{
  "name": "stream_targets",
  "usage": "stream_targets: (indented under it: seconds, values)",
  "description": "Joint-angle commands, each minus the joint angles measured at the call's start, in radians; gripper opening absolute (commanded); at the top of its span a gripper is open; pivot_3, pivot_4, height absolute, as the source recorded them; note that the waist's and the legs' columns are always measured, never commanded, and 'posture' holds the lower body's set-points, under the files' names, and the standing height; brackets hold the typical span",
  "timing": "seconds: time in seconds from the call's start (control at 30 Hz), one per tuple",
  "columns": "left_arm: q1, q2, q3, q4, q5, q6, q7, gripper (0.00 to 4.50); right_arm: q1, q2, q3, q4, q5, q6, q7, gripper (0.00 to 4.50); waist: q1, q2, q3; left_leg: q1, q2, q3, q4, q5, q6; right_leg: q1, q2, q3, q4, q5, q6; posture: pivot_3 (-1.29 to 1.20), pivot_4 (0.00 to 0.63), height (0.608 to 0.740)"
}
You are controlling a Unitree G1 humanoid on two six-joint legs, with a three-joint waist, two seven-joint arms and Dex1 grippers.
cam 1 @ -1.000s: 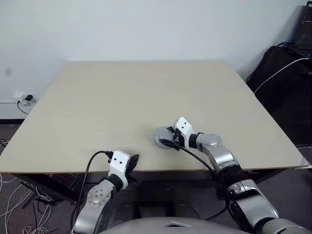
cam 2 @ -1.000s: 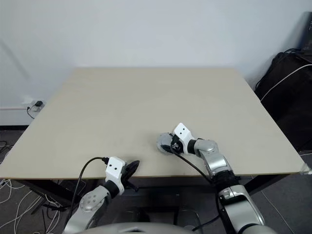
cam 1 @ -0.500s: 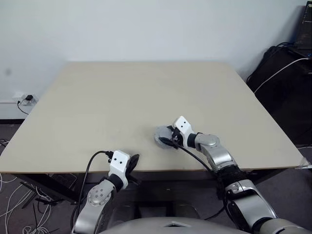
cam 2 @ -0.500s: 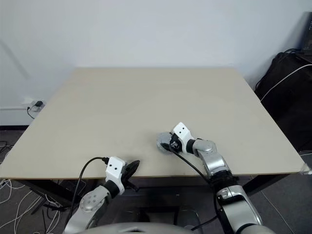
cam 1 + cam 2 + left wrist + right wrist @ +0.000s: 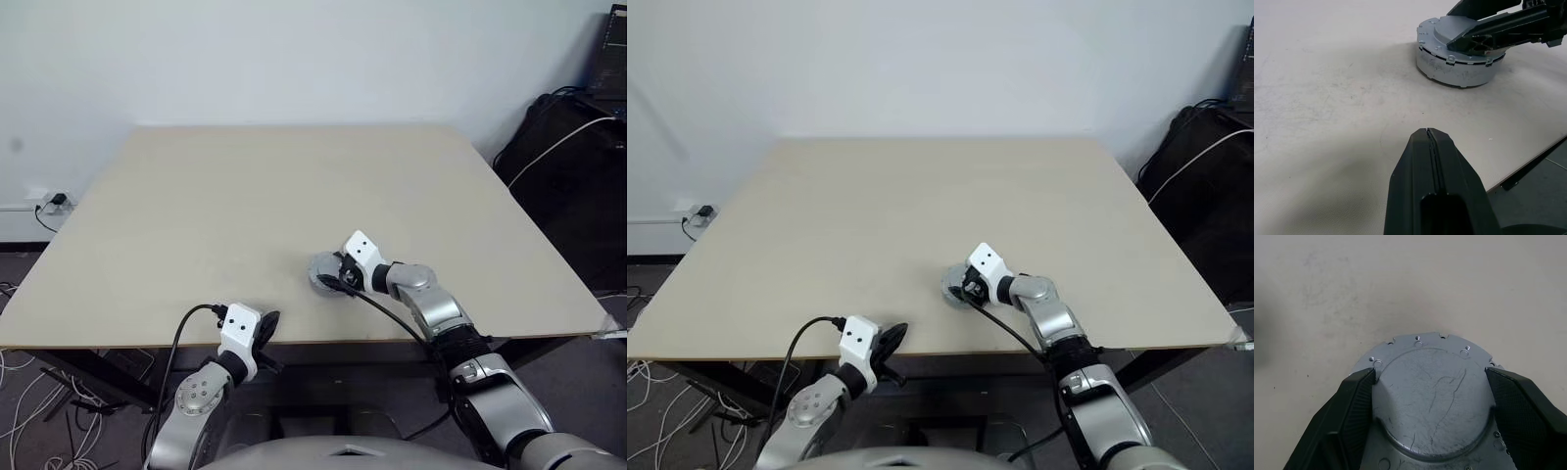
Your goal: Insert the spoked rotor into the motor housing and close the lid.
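The lid (image 5: 1432,396), a plain grey disc with a raised middle, lies face up on a round grey stack near the table's front edge. My right gripper (image 5: 331,279) reaches over it from the right. Its two black fingers (image 5: 1354,401) press against either side of the raised middle, shut on the lid. The lid (image 5: 1449,32) covers whatever is below, so the spoked rotor is hidden. My left gripper (image 5: 1428,132) is shut and empty, low at the table's front edge, left of the stack and well apart from it.
The tan table (image 5: 245,196) stretches wide behind the stack. Its front edge (image 5: 323,343) runs under my left gripper. Black bags and a white cable (image 5: 568,147) stand off the table's right side. A wall socket with cables (image 5: 54,201) is at the left.
My right gripper has swung slightly to the left over the lid, still at the same spot. The lid and my left gripper have not moved.
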Motion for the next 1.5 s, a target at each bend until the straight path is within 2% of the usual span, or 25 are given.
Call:
stream_targets:
  seconds: [0.03,0.37,0.5,0.6,0.73,0.97,1.1,1.27,1.5]
  values:
    - [-0.012,-0.004,0.000,-0.019,-0.002,-0.022,-0.002,0.00,-0.013,-0.019,0.007,0.012,-0.049,0.018,-0.036,3.26,0.000,0.000,-0.001,0.000,0.000,0.000,0.000,0.000,0.000,0.000,0.000,0.000,0.000,0.000,0.000,0.00,0.000,0.740]
    - [-0.018,-0.003,0.000,-0.014,0.001,-0.024,-0.002,0.00,-0.010,-0.028,0.014,0.030,-0.058,0.033,-0.028,3.26,0.001,0.001,-0.002,0.000,0.000,0.000,0.000,0.000,0.000,0.000,-0.001,0.000,0.000,0.000,0.000,0.00,0.000,0.740]
    - [-0.050,-0.034,0.017,-0.025,-0.001,0.003,0.039,0.00,-0.004,-0.024,0.017,0.022,-0.059,0.044,-0.033,3.26,0.001,0.001,-0.003,0.000,0.000,0.000,0.000,0.000,0.000,0.000,-0.001,0.000,0.000,0.000,0.000,0.00,0.000,0.740]
    - [-0.136,-0.063,0.039,-0.001,0.008,0.100,0.092,0.00,-0.002,-0.018,0.020,0.015,-0.059,0.051,-0.036,3.26,0.002,0.001,-0.003,0.001,0.000,0.000,0.000,0.000,0.000,0.001,-0.002,0.000,0.000,0.001,0.001,0.00,0.000,0.740]
    - [-0.267,-0.075,0.057,0.073,0.000,0.121,0.087,0.00,-0.006,-0.008,0.021,0.017,-0.055,0.057,-0.043,3.26,0.002,0.001,-0.003,0.001,0.000,0.000,0.000,0.001,0.000,0.002,0.000,-0.001,0.000,0.002,0.002,0.00,0.000,0.740]
    - [-0.549,-0.106,0.152,0.274,-0.132,0.335,0.032,0.00,-0.010,0.008,0.022,0.007,-0.053,0.065,-0.055,3.26,0.001,-0.003,-0.003,0.004,0.000,0.000,0.000,0.002,0.001,0.005,0.002,-0.002,-0.001,0.003,0.002,0.00,0.000,0.740]
    - [-0.676,-0.127,0.200,0.410,-0.192,0.396,-0.017,0.00,-0.010,0.015,0.021,0.000,-0.052,0.072,-0.060,3.26,-0.005,-0.006,-0.002,0.010,0.000,0.000,0.000,0.002,0.001,0.011,0.002,-0.002,-0.002,0.003,0.003,0.00,0.000,0.740]
    - [-0.781,-0.133,0.209,0.514,-0.244,0.477,-0.095,0.00,-0.006,0.017,0.020,-0.014,-0.050,0.080,-0.064,3.26,-0.009,-0.008,0.000,0.010,0.000,0.000,0.000,0.002,0.001,0.011,0.002,-0.001,-0.002,0.003,0.003,0.00,0.000,0.740]
    - [-0.821,-0.124,0.175,0.556,-0.249,0.533,-0.175,0.00,0.002,0.016,0.018,-0.037,-0.047,0.094,-0.066,3.26,-0.011,-0.009,0.000,0.010,0.000,0.000,-0.001,0.002,0.000,0.011,0.000,0.000,-0.002,0.003,0.002,0.00,0.000,0.740]
